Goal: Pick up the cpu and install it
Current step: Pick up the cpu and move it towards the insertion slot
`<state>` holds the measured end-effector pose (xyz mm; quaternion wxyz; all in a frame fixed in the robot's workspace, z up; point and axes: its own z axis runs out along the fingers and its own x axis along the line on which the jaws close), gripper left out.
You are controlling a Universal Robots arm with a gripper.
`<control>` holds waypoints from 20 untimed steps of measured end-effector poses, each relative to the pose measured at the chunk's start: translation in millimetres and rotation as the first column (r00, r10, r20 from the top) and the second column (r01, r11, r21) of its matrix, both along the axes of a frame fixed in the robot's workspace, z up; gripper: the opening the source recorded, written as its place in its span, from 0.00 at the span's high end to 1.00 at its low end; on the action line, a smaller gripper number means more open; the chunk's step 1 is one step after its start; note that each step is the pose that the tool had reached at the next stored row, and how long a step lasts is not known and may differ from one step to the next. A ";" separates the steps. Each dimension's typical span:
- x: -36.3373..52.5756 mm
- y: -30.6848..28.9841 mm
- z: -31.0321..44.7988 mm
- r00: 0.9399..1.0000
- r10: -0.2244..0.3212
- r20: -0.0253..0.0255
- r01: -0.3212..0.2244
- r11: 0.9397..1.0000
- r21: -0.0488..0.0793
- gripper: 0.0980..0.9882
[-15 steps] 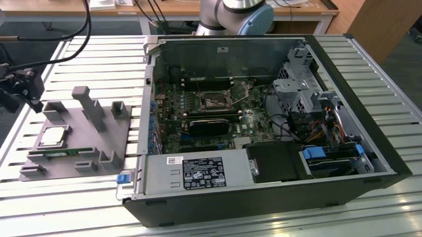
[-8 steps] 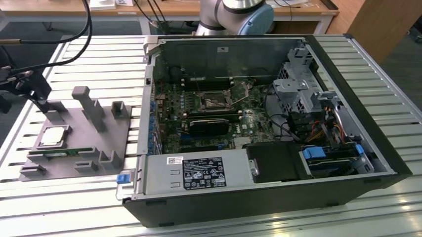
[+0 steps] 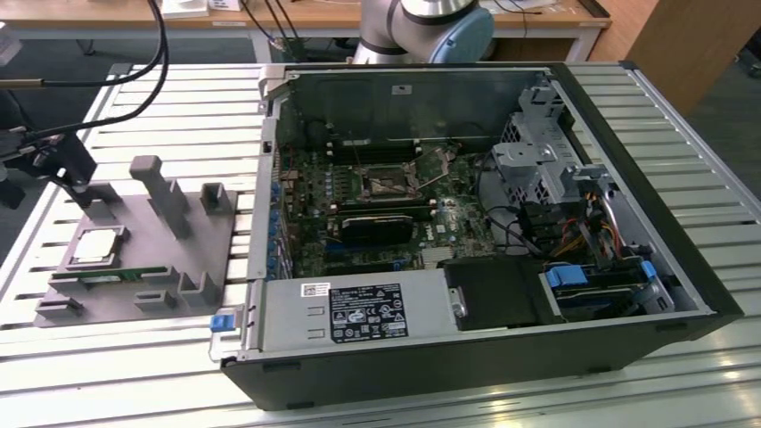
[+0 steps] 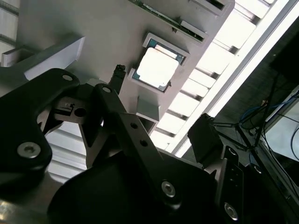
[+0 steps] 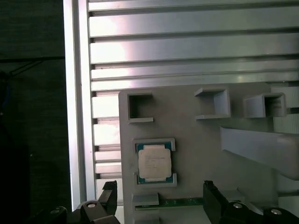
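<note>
The tray [image 3: 214, 245] (cpu [image 3: 98, 247] resting in it) stands to the exterior view's left of the case [image 3: 476, 366].

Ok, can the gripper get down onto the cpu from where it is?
Probably yes: the cpu lies uncovered in its pocket on the grey tray, and the open gripper hangs near it with nothing between. The tray's raised post stands to one side.

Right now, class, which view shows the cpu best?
The first wrist view: the cpu lies face-on in its pocket on the grey tray, all four edges visible. In the second wrist view the cpu is slanted and washed by glare; in the exterior view the cpu is small.
</note>
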<state>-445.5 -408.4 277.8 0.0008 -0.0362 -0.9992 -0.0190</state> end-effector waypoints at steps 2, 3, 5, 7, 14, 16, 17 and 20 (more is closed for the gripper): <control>-0.1 0.4 -2.0 1.000 0.000 0.000 0.000 1.000 -0.001 0.19; -0.1 0.9 -2.6 1.000 0.000 0.000 0.000 1.000 -0.001 0.19; 0.0 1.3 -4.2 1.000 0.000 0.000 0.000 1.000 -0.001 0.19; 0.0 1.7 -6.0 1.000 0.000 0.000 0.000 1.000 -0.001 0.19; -0.1 1.8 -13.1 1.000 0.012 0.000 -0.012 1.000 -0.001 0.19; -0.2 1.8 -15.1 1.000 0.020 0.000 -0.020 1.000 -0.001 0.19; -0.2 1.8 -16.3 1.000 0.022 0.000 -0.022 1.000 -0.001 0.19; -0.2 1.8 -20.0 1.000 0.026 0.000 -0.026 1.000 -0.001 0.19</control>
